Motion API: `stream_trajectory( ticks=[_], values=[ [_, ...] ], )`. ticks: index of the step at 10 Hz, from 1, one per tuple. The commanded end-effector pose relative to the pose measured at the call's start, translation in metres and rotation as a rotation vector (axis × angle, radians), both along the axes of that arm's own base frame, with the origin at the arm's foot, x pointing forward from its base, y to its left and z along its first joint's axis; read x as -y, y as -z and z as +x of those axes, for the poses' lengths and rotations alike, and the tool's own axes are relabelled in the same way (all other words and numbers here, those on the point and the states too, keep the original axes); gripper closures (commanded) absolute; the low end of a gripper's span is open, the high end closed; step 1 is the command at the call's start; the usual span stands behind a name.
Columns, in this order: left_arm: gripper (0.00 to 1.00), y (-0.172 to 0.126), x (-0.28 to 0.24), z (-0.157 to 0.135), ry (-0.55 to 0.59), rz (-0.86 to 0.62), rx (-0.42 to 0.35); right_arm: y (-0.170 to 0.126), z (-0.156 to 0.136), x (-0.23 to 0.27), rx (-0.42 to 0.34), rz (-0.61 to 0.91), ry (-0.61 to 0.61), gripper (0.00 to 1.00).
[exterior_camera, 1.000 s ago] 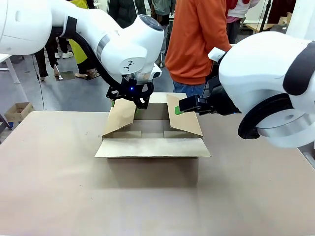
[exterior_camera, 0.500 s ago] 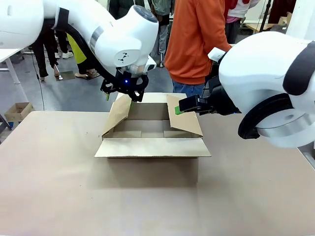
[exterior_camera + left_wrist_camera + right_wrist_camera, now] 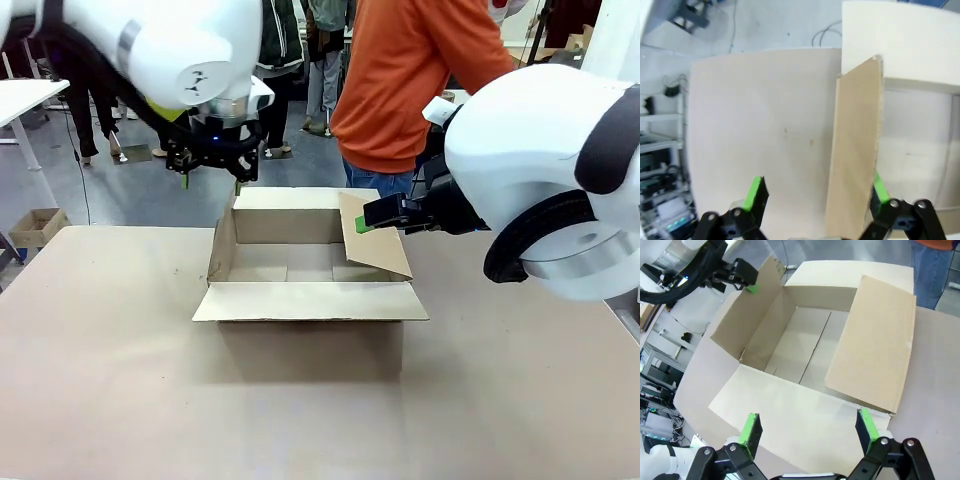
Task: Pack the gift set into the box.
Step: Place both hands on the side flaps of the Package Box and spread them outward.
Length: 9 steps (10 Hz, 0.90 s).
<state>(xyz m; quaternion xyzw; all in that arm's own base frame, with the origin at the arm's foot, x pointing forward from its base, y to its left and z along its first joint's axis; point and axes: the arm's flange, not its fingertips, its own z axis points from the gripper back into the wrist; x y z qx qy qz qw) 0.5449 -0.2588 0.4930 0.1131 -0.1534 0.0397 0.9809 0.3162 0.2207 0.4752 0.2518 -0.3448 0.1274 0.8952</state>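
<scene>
The box [image 3: 310, 300] stands open and empty in the middle of the table, its front flap folded out flat. Its left flap [image 3: 855, 150] stands upright and its right flap [image 3: 375, 240] leans inward. My left gripper [image 3: 211, 183] hangs open above the box's far left corner; in the left wrist view the left flap rises between its fingers [image 3: 756, 192], pushed outward by the right one. My right gripper [image 3: 365, 222] is open at the upper edge of the right flap and looks down into the box [image 3: 805, 335]. The gift set is out of view.
A person in an orange top [image 3: 400, 80] stands right behind the box at the far edge. A small brown carton [image 3: 35, 225] sits on the floor at far left, beside a white table [image 3: 25, 95]. Bare tabletop [image 3: 100, 380] surrounds the box.
My left gripper has risen and swung to the left, taking the left flap along. That flap has gone from leaning inward to standing upright. The right arm has held still.
</scene>
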Motion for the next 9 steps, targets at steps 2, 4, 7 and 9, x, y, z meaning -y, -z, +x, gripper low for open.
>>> stream_trajectory(
  ticks=[2,4,7,9],
  values=[
    [0.00,0.012,-0.061,-0.013,-0.007,-0.133,-0.057,-0.003,-0.001,0.002,-0.006,-0.001,-0.001,0.00],
    [0.00,0.015,-0.104,-0.007,-0.030,-0.284,-0.122,-0.003,-0.001,0.002,-0.006,-0.001,-0.001,0.00],
    [0.00,0.038,-0.165,0.009,0.067,-0.565,-0.307,-0.003,-0.001,0.002,-0.006,-0.001,-0.001,0.00],
    [0.00,0.054,-0.192,0.022,0.165,-0.741,-0.387,-0.003,-0.001,0.002,-0.006,-0.001,-0.001,0.00]
  ],
)
